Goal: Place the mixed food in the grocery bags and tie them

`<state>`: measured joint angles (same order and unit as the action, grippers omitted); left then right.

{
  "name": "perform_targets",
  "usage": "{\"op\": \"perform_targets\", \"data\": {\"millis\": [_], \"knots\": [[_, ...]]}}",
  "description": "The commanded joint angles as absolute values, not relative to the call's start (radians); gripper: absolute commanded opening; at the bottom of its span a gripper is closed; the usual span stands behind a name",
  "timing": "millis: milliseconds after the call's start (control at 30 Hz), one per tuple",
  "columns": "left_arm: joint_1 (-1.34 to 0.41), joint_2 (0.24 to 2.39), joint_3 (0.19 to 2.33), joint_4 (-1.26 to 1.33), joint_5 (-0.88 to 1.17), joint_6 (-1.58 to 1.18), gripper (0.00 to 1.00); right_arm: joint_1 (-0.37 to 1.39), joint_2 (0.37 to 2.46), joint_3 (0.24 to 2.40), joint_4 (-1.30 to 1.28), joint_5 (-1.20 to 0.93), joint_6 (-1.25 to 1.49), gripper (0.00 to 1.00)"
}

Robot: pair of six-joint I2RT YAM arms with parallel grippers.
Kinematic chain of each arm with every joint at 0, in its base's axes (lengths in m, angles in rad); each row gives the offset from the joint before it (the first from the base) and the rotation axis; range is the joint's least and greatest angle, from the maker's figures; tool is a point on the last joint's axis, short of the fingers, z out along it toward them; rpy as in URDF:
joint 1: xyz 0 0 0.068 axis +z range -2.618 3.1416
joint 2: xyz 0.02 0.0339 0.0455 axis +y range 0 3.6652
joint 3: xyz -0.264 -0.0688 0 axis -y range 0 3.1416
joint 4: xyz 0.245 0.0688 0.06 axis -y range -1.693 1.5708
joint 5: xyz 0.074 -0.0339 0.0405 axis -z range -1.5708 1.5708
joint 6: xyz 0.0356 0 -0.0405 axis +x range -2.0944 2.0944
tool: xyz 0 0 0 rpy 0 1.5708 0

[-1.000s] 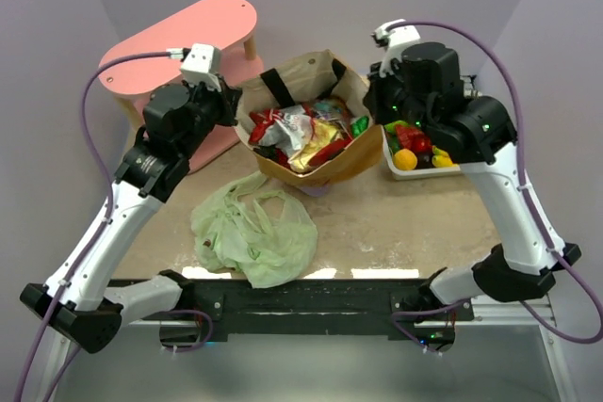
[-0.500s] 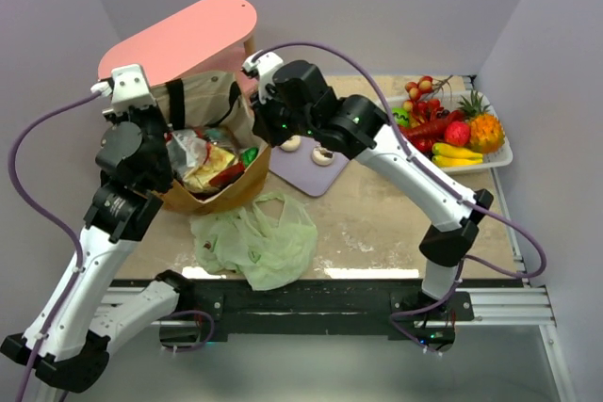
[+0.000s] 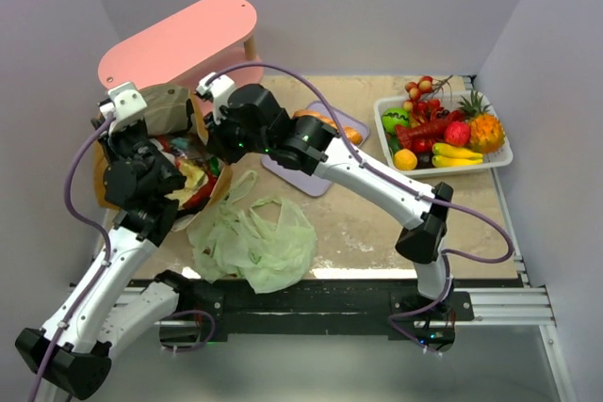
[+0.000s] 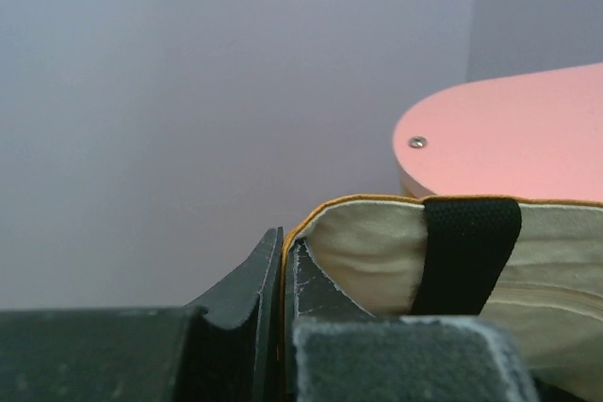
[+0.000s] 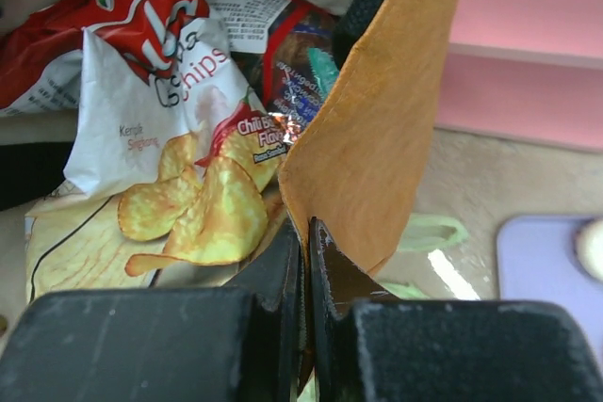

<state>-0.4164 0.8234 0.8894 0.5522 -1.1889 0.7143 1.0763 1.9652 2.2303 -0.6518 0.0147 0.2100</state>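
Fig. My left fingers [image 4: 271,265] and right fingers [image 5: 294,259] each pinch the rim of the paper bag [image 5: 377,120], near the left edge of the desk [image 3: 377,218]. Chips packets [image 5: 160,110] inside; bag possibly lifted.

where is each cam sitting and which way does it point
Top: above and behind the bases, looking down at the table; both arms meet at the brown bag.
Left wrist: low at the bag's rim, facing the pink stool and wall; its jaws pinch the rim.
Right wrist: looks along the bag's wall at the chips packet inside; its jaws pinch that wall.
Shared: bag and stool appear in all three.
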Motion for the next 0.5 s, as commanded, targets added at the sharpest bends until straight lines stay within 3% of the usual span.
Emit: {"op": "perform_targets", "data": {"millis": [0, 133, 233, 267, 333, 467], "knots": [[-0.377, 0.808, 0.887, 0.933, -1.16, 0.879, 0.0, 1.134, 1.976, 2.286, -0.43, -0.043, 0.241, 0.0], [-0.348, 0.805, 0.865, 0.901, -1.183, 0.858, 0.0, 1.138, 2.042, 2.313, -0.399, -0.044, 0.275, 0.0], [-0.345, 0.792, 0.886, 0.784, -1.19, 0.766, 0.29, 1.143, 2.062, 2.281, -0.325, -0.025, 0.33, 0.0], [-0.345, 0.784, 0.905, 0.65, -1.175, 0.717, 0.5, 1.146, 2.063, 2.249, -0.298, -0.02, 0.345, 0.0], [-0.345, 0.788, 0.996, 0.47, -1.141, 0.529, 0.72, 1.146, 2.074, 2.206, -0.215, -0.002, 0.399, 0.0], [-0.345, 0.811, 1.129, 0.105, -1.001, 0.289, 0.88, 1.149, 2.126, 2.206, -0.126, 0.012, 0.474, 0.0]]}}
